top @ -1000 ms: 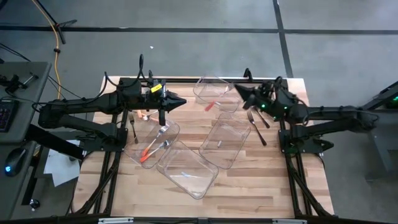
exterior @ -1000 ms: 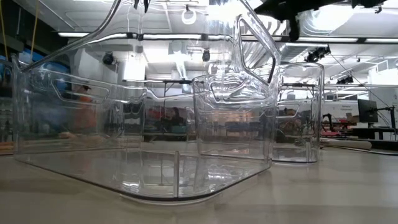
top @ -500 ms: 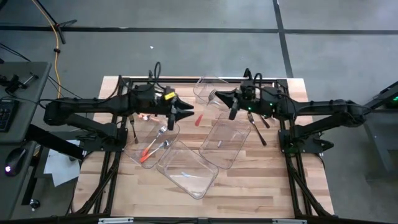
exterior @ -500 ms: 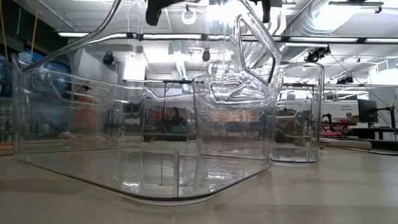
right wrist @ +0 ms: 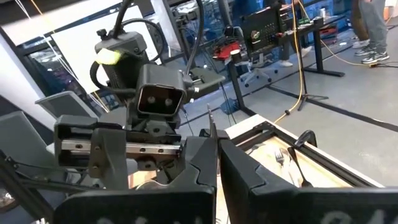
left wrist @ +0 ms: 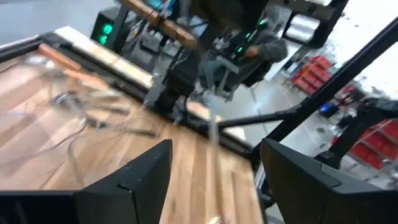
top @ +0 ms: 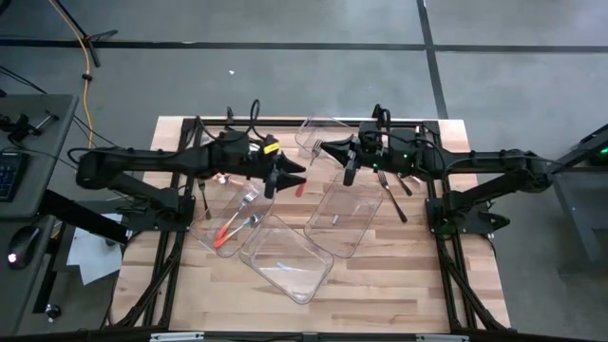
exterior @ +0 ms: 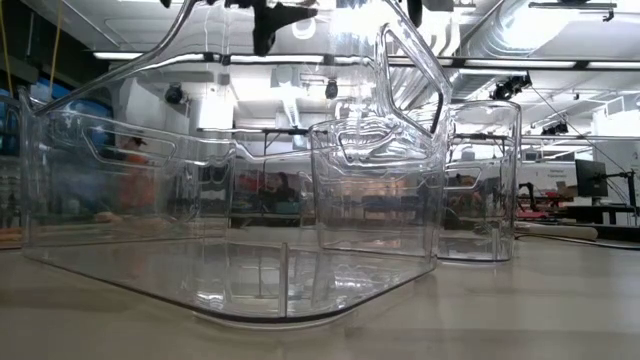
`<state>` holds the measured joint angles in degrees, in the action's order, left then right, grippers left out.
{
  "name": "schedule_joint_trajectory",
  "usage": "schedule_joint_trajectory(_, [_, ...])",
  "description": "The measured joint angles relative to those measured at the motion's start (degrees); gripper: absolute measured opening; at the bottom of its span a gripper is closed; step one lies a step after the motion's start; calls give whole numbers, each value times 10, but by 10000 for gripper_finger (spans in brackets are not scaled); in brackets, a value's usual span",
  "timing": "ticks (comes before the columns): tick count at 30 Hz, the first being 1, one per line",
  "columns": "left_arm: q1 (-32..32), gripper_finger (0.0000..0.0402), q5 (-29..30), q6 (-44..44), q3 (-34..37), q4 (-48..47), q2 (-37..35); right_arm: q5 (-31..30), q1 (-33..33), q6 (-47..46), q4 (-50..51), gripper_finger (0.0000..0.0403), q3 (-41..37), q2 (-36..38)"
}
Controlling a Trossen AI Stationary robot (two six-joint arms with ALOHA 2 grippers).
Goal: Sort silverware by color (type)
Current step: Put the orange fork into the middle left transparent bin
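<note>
My left gripper hangs open over the table's middle, between the clear bins, with nothing between its fingers. An orange-handled piece of silverware shows just off its fingertips; whether it rests on something I cannot tell. My right gripper is shut and faces the left one across a short gap, above the far bin's near rim. More silverware lies in the left bin: two orange-handled pieces with silver heads. My right gripper's shut fingers show a thin pale sliver rising from between their tips. Whether that is a piece of silverware pinched there I cannot tell.
Two more clear bins lie near the middle and toward the near edge. Black silverware lies on the wood right of the bins, and a black fork lies at the left. In the low view the bins fill the foreground.
Both grippers have moved toward the table's middle, toward each other, and both have rolled. My left gripper has sunk a little and opened. The orange-handled piece, earlier over the far bin, has dropped toward the near side and now shows beside the left fingertips.
</note>
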<state>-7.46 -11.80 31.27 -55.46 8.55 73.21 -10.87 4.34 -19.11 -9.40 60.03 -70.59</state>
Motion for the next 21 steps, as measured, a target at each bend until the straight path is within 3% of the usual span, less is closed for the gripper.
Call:
schedule_joint_trajectory(12, [0,223,-28,2,0,26,35,0,0,1,-2,0,0,0])
schedule_joint_trajectory(16, [-8,171,-26,2,0,25,35,0,0,1,2,0,0,0])
schedule_joint_trajectory(21, [-18,52,-12,6,0,15,35,1,0,1,2,0,0,0])
